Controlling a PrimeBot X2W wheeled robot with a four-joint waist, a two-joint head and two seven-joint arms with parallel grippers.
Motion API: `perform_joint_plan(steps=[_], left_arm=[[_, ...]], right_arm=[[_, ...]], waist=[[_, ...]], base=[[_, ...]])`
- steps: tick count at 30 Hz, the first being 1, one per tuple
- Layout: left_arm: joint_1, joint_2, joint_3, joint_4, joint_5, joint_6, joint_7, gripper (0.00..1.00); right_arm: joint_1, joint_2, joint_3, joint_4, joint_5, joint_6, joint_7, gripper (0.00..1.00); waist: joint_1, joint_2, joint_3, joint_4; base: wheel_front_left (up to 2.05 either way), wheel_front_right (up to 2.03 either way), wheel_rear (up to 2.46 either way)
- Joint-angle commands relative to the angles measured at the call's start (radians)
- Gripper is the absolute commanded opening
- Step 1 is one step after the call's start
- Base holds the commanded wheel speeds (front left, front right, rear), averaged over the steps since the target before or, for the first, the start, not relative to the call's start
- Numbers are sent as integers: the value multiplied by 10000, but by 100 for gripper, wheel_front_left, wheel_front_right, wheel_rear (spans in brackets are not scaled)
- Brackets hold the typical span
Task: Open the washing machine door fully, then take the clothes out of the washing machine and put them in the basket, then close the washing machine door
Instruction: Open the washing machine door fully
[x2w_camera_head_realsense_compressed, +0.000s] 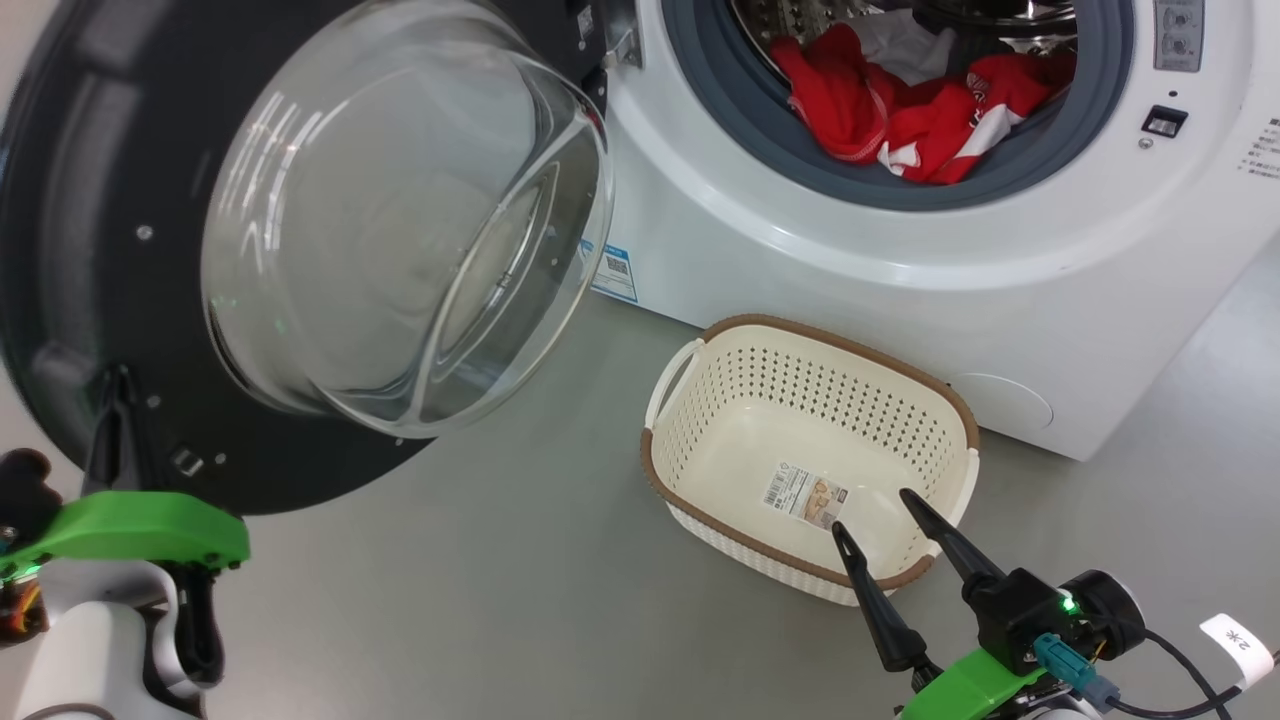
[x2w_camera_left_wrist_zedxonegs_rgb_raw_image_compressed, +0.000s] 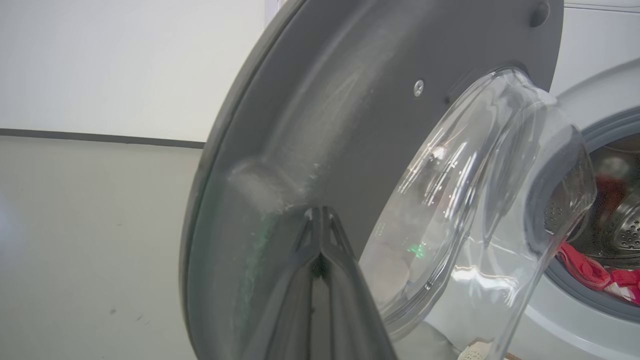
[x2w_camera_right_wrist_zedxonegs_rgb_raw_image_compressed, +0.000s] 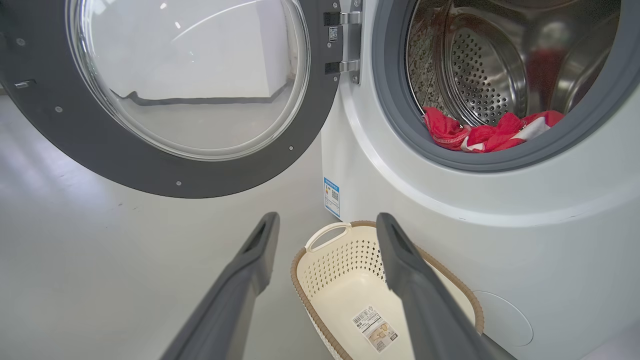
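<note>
The washing machine door (x2w_camera_head_realsense_compressed: 60, 200) stands swung open to the left, its clear glass bowl (x2w_camera_head_realsense_compressed: 400, 220) bulging toward me. My left gripper (x2w_camera_head_realsense_compressed: 120, 385) is shut, its tips resting against the door's dark inner rim (x2w_camera_left_wrist_zedxonegs_rgb_raw_image_compressed: 300, 125) low down, with nothing between the fingers (x2w_camera_left_wrist_zedxonegs_rgb_raw_image_compressed: 320, 235). Red and white clothes (x2w_camera_head_realsense_compressed: 900, 120) lie in the drum of the washing machine (x2w_camera_head_realsense_compressed: 800, 250), at the grey rubber ring. On the floor in front of the machine stands the cream basket (x2w_camera_head_realsense_compressed: 760, 400), with just a paper label inside. My right gripper (x2w_camera_head_realsense_compressed: 872, 512) hangs open above the basket's near edge (x2w_camera_right_wrist_zedxonegs_rgb_raw_image_compressed: 296, 280).
Grey floor (x2w_camera_head_realsense_compressed: 500, 600) spreads between the door and the basket. A blue label (x2w_camera_head_realsense_compressed: 615, 270) marks the machine's lower left corner. Door hinges (x2w_camera_right_wrist_zedxonegs_rgb_raw_image_compressed: 342, 42) sit between door and drum. A white wall with a dark baseboard (x2w_camera_left_wrist_zedxonegs_rgb_raw_image_compressed: 100, 137) lies beyond the door.
</note>
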Motion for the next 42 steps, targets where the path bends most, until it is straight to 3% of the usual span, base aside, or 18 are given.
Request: perform_joint_plan(steps=[1,23,24,25,26,27,28,34,42], left_arm=[[-457,466,613,-51,202,-90,-118,0],[-909,-225,3273,628,1510,-1268,-120,0],[-857,-293,3347,510,1597,-1287,-120,3],[-787,-371,3399,393,1681,-1309,-120,21],[-703,-456,3433,242,1771,-1337,-120,31],[-611,-536,3451,59,1867,-1371,-120,58],[-513,-622,3469,-146,1948,-1391,-120,100],[96,-979,3400,-1662,2286,-1600,-120,100],[969,-1227,2706,-4030,1387,-2230,-120,100]], right_arm=[[-129,-15,291,-282,-120,35,-65,100],[-394,-101,188,-402,-79,35,-65,100],[-387,-90,170,-412,-58,35,-65,100],[-375,-78,156,-422,-39,35,-65,100],[-366,-65,148,-428,-29,35,-65,100],[-359,-53,137,-435,-18,35,-65,100],[-356,-40,121,-452,-4,35,-65,100],[-308,15,-87,-576,82,35,-65,100],[-422,37,-484,-909,504,35,-65,100]], waist=[[0,0,139,-102],[0,0,472,-711],[0,0,418,-734],[0,0,373,-759],[0,0,327,-790],[0,0,286,-824],[0,0,248,-862],[0,0,13,-1137],[0,0,-307,-1853]], base=[[0,0,0],[0,0,0],[0,0,0],[0,0,0],[0,0,0],[0,0,0],[0,0,0],[0,0,0],[0,0,0]])
